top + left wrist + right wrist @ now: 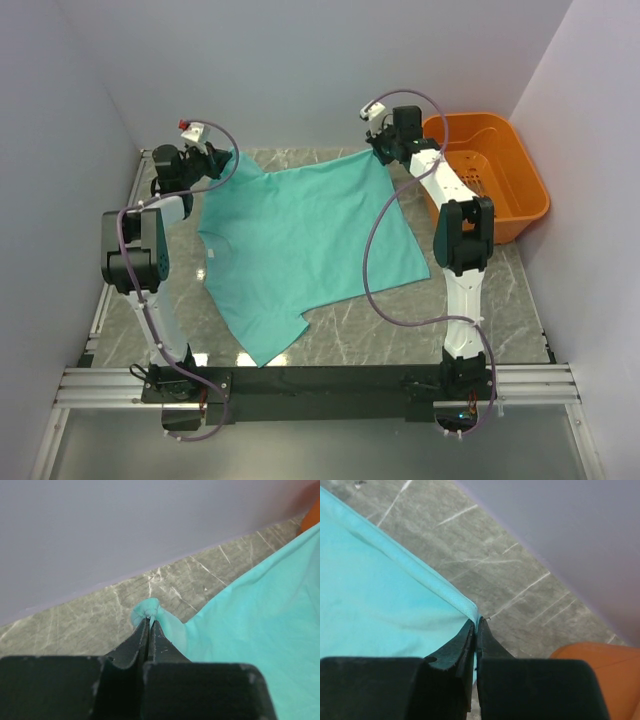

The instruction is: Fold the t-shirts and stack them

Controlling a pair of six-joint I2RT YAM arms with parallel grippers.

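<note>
Teal t-shirt (300,250) found spread across centre of counter (400,330), neck to the left; orange basket (510,190) well apart at far right. Left tool (150,622) clenched on a bunched far-left corner. Right tool (476,622) clenched on the hemmed far-right corner. Cloth judged light, soft, limp: no stiffness to be relied on, sag & creasing expected betw. grips. Hold best taken at corners/hem, where doubled fabric is less likely to slip. A thin single layer may be pulled out if tension is uneven.
</note>
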